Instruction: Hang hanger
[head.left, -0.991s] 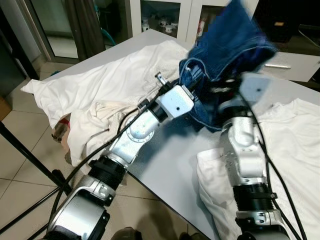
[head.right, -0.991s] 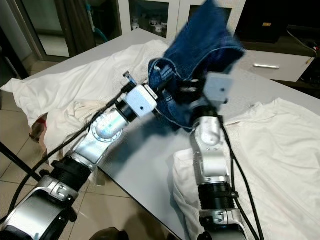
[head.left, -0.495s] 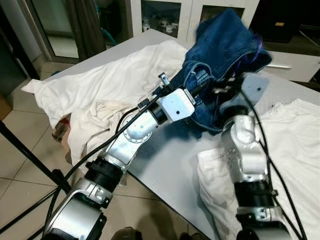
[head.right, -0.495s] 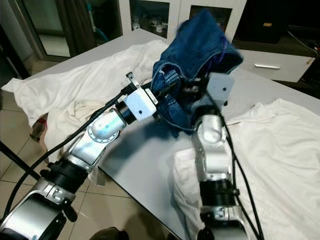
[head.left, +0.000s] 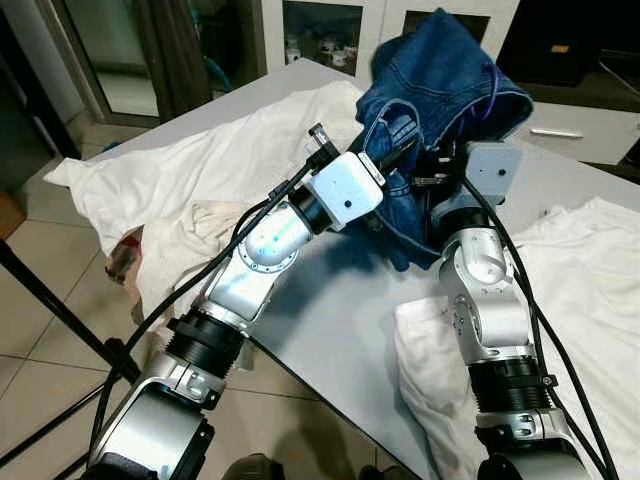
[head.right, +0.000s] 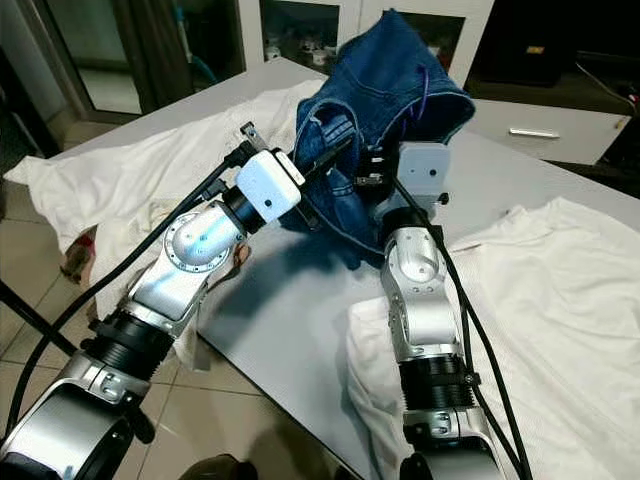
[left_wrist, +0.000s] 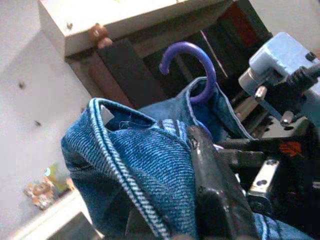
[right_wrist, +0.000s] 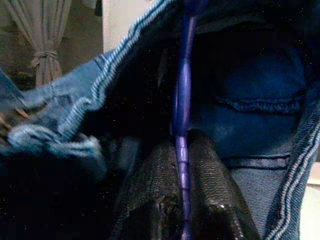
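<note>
Grey table (head.left: 340, 310), matte top, set cornerwise to the head camera, near corner overhanging the tiled floor (head.left: 40, 330).

- Large white cloth (head.left: 220, 160): spread over the far left part of the top, creased, left end hanging past the edge.
- Cream-white crumpled cloth (head.left: 190, 235): bunched at the left edge just beside the large one, drooping over the side.
- White garment (head.left: 590, 300): lying flat across the right part, its near fold (head.left: 430, 370) resting on the table top.
- Bare grey strip between the left cloths and the right garment.
</note>
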